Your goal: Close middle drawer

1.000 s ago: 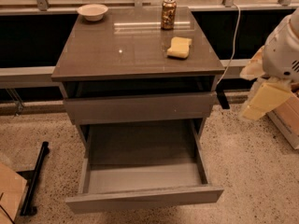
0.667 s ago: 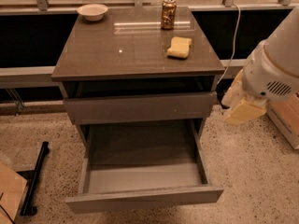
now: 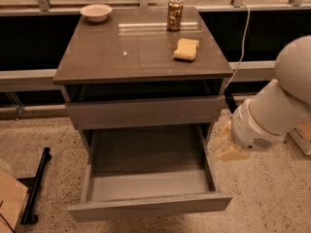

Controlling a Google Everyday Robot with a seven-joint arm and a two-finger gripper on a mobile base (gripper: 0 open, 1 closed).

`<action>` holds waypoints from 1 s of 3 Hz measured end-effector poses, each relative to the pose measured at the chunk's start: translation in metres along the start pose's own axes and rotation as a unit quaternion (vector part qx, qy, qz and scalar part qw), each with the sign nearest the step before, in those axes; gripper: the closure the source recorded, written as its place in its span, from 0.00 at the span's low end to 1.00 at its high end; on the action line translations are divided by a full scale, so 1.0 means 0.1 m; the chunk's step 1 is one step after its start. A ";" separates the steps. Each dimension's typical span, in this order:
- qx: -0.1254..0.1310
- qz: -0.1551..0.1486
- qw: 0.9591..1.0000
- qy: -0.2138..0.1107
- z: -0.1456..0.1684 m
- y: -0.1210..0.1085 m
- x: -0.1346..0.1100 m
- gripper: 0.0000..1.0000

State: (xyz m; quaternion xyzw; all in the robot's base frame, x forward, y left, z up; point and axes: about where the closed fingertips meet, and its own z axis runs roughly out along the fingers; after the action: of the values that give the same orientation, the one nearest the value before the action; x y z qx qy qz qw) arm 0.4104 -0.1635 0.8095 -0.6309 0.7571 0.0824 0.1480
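The middle drawer (image 3: 148, 208) is pulled far out of the grey-brown cabinet (image 3: 141, 57). Its narrow flat front faces me near the bottom of the view, and its grey inside holds nothing. Above it, the taller-fronted drawer (image 3: 146, 111) stands out a little from the cabinet. The lowest drawer is hidden under the open one. My gripper (image 3: 227, 144), yellowish at the end of the white arm (image 3: 272, 110), hangs just outside the open drawer's right side wall, about midway along it and close to it.
On the cabinet top stand a white bowl (image 3: 95, 11), a drink can (image 3: 175, 14) and a yellow sponge (image 3: 186, 49). A white cable (image 3: 241, 42) hangs at the back right. A black bar (image 3: 36, 188) and cardboard (image 3: 9, 198) lie on the floor at the left.
My arm and gripper have moved left and down, from beside the cabinet's right edge to the right side of the open middle drawer. The drawers have not moved.
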 end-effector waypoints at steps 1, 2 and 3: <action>0.005 -0.020 1.000 -0.001 0.03 -0.01 0.01 1.00; -0.003 -0.011 1.000 -0.006 0.08 0.02 0.05 1.00; -0.034 0.007 0.999 -0.021 0.47 0.11 0.26 1.00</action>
State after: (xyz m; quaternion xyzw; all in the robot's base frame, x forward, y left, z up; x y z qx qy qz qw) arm 0.4007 -0.1709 0.7556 -0.6284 0.7549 0.1225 0.1422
